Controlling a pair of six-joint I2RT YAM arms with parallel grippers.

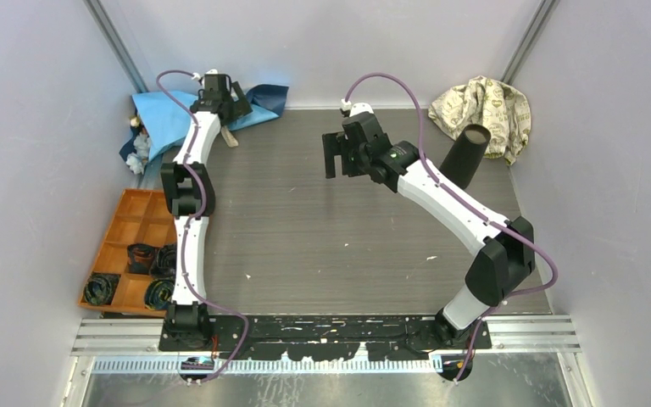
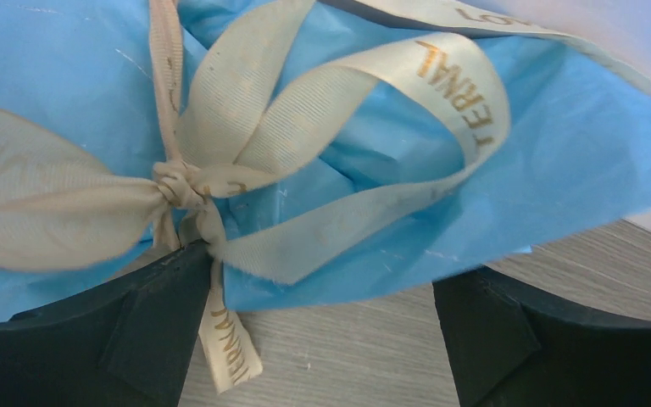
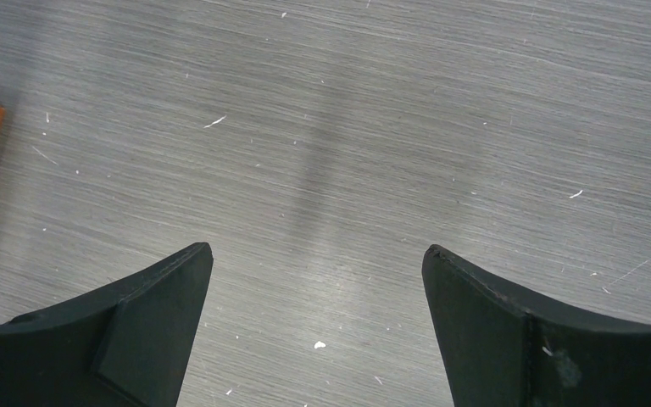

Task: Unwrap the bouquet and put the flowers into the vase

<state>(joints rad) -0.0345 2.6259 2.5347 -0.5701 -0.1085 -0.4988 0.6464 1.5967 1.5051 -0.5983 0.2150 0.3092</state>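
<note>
Blue paper-wrapped bouquet [image 1: 159,117], well left of tall black cylindrical vase [image 1: 466,157]: cream ribbon bow [image 2: 174,182] tied, nothing unwrapped; vase flowerless. Left gripper [image 2: 322,271] spread over bow, right gripper [image 3: 318,250] spread; both empty.

Top view: the left arm [image 1: 188,161] is covering the middle of the bouquet [image 1: 158,114], and the flowers [image 1: 140,146] are showing only as a small pale cluster, with colours not resolving. Left wrist view: the ribbon [image 2: 220,170] is running off the frame edges, its upper-right stretch blurring.
</note>
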